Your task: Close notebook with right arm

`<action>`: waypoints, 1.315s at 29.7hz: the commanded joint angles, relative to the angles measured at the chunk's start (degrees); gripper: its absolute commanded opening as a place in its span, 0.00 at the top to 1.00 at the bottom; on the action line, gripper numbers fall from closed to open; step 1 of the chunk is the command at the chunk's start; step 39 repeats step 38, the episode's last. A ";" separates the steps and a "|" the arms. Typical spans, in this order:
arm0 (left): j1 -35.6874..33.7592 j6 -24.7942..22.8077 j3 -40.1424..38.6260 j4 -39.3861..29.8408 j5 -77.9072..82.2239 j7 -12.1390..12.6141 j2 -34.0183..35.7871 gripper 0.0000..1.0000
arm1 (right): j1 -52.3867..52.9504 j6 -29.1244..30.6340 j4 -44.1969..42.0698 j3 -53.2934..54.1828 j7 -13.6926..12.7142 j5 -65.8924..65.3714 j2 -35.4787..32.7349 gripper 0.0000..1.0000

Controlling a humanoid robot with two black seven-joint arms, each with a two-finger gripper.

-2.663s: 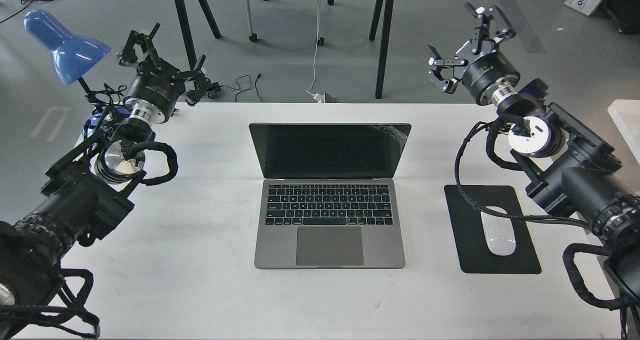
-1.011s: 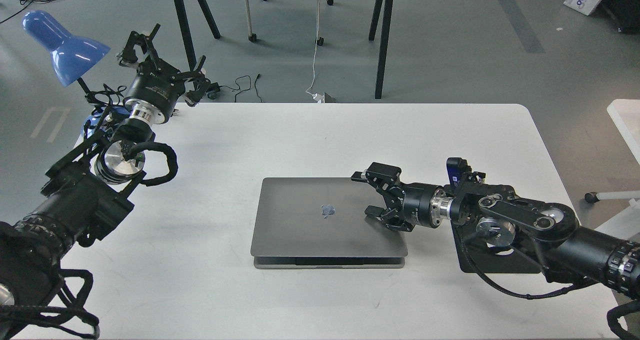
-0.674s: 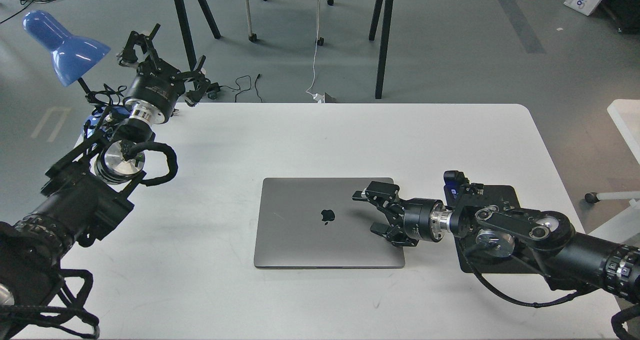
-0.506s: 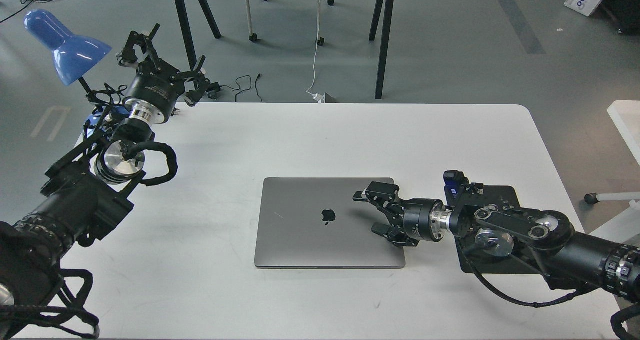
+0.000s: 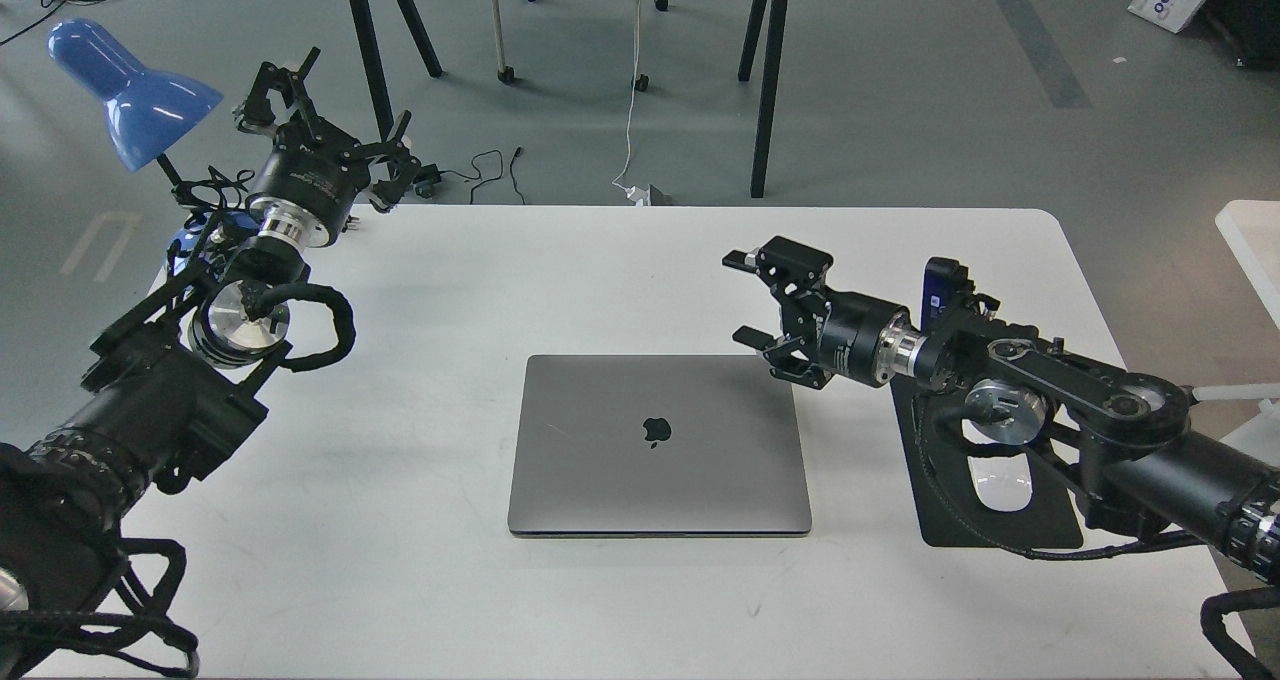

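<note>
The right arm [image 5: 1050,400] reaches in from the right side, stretched almost level and pointing to the left. Its claw [image 5: 760,300] has the two fingers spread apart and holds nothing. The left arm [image 5: 190,360] is bent upward at the left side, with its claw [image 5: 320,110] also spread and empty.

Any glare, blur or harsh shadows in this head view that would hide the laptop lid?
Head view: sharp overall, lighting even and diffuse; the notebook lid is matte, logo readable, no glare; only a soft shadow along its front edge on the table; right gripper crisp, no motion blur.
</note>
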 commanded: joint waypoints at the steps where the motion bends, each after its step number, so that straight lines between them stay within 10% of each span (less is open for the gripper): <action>1: 0.00 0.00 0.01 0.01 -0.02 0.00 -0.09 0.00 | 0.35 0.54 -0.28 9.77 -1.80 0.06 -0.20 0.00; 9: 0.00 0.00 0.01 0.01 0.07 0.00 -0.17 0.00 | 0.09 -0.78 -0.72 28.06 -3.39 4.00 0.33 0.00; 18: 0.00 0.00 0.01 0.01 0.07 0.00 -0.17 0.00 | -1.31 -0.16 -5.82 30.09 -5.76 24.66 -0.20 0.00; 39: 0.00 0.00 0.01 0.01 -0.02 0.00 -0.17 0.00 | -2.37 3.23 -20.41 35.72 -5.59 27.22 3.14 0.00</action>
